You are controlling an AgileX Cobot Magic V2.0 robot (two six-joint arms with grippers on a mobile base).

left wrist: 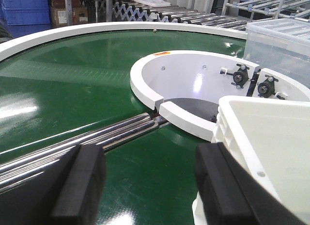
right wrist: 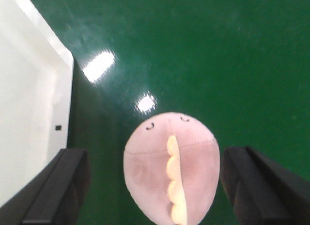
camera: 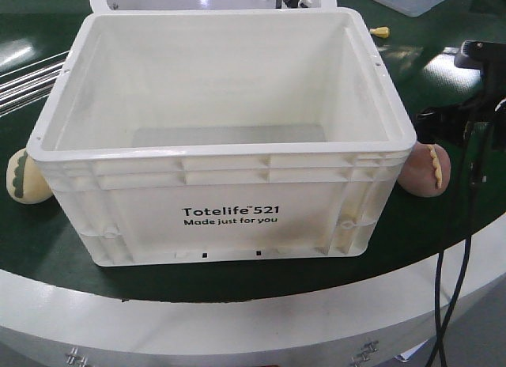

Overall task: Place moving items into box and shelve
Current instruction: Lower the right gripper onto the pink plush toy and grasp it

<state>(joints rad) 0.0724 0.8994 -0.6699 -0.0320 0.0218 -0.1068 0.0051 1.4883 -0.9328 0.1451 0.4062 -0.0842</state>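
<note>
the tan-brown plush dumpling with a crimped yellow ridge sits on the green tabletop just right of the large white plastic crate, ahead of and below the right gripper's spread, empty fingers, ridge running along their gap.

- Cream plush dumpling with green ridge: partly hidden behind the left corner of the large white plastic crate.
- Tan-brown plush dumpling with yellow ridge: partly hidden behind its right corner.
- Far yellow speck: too small to identify.
</note>
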